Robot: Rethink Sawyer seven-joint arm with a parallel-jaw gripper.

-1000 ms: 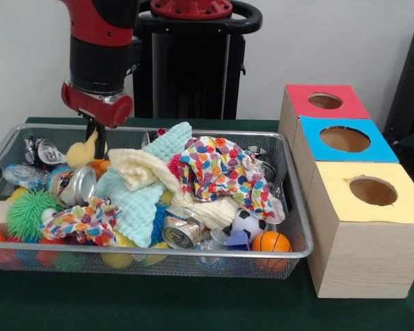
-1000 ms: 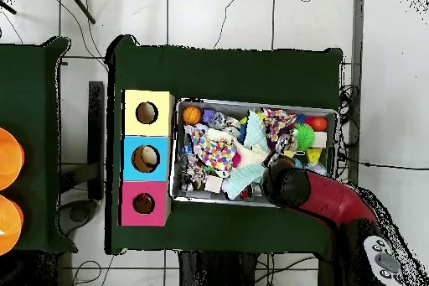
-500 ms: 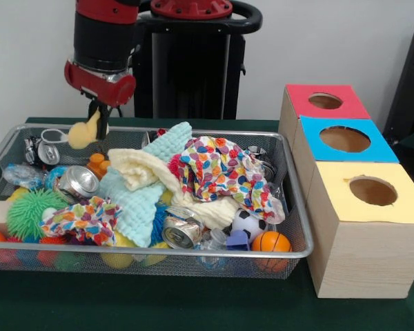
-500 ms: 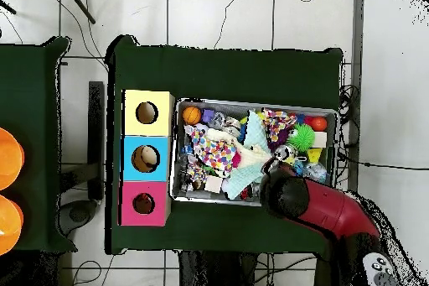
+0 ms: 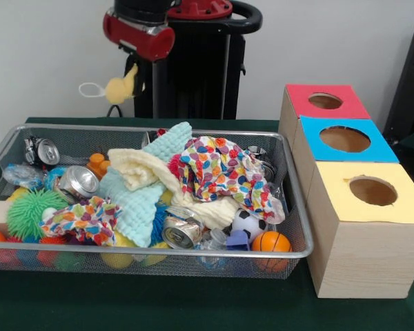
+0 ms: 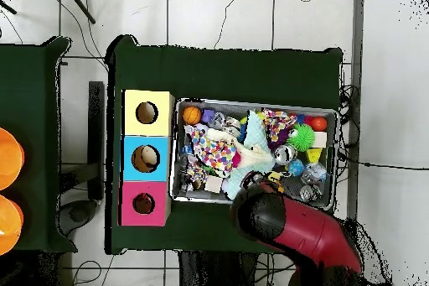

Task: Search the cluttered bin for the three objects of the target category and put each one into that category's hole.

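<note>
We see claw (image 5: pixel 133 74) clenched on yellow plush toy (image 5: pixel 119 87), hanging high above bin (image 5: pixel 290 249) far edge. Holed boxes (image 5: pixel 345 140) lie well off sideways, at bin's other end; we judge carry across comes next.

In the front view, the bin (image 5: pixel 293 252) sat on the counter (image 5: pixel 159 303), left of three boxes (image 5: pixel 362 234) ranked front to back. The gripper (image 5: pixel 132 74) held a plush toy (image 5: pixel 117 88) above the bin's far rim.
</note>
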